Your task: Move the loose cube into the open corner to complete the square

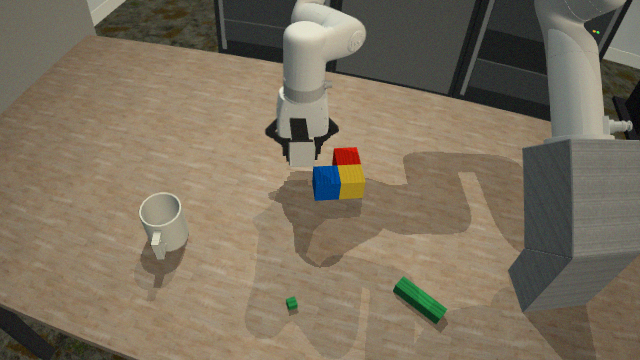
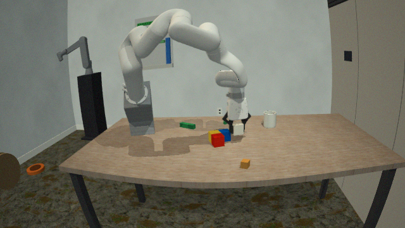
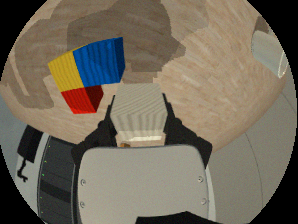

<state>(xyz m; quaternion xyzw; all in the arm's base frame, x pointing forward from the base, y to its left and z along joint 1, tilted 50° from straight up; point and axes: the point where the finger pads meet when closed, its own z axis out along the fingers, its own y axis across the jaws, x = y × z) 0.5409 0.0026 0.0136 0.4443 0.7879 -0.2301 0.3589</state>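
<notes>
A: What do we have between the fingers (image 1: 301, 150)?

B: We see them clenched about halfway on the white cube (image 1: 302, 154), one dark finger on each side. The cube hangs just off the worktop (image 1: 100, 125), close beside the open corner of the group, next to the red cube (image 1: 346, 156) and behind the blue cube (image 1: 326, 182). From the wrist view we see the white cube (image 3: 139, 117) near the blue one but not yet flush with it.

A: And the group itself?

B: We count three: red, blue and the yellow cube (image 1: 352, 181), pressed together in an L. Their faces show fine ribbed lines; the white one looks ribbed as well. The worktop is pale wood grain with the arm's shadow across it.

A: Anything else around?

B: We note a cream mug (image 1: 163, 218) with a handle, well apart on one side, a long green block (image 1: 419, 299) and a tiny green cube (image 1: 291, 303) near the front edge, and a small orange cube (image 2: 245, 163) seen from the exterior view. A grey pedestal (image 1: 575, 220) carries the arm. None of these lies between the white cube and the open corner.
</notes>
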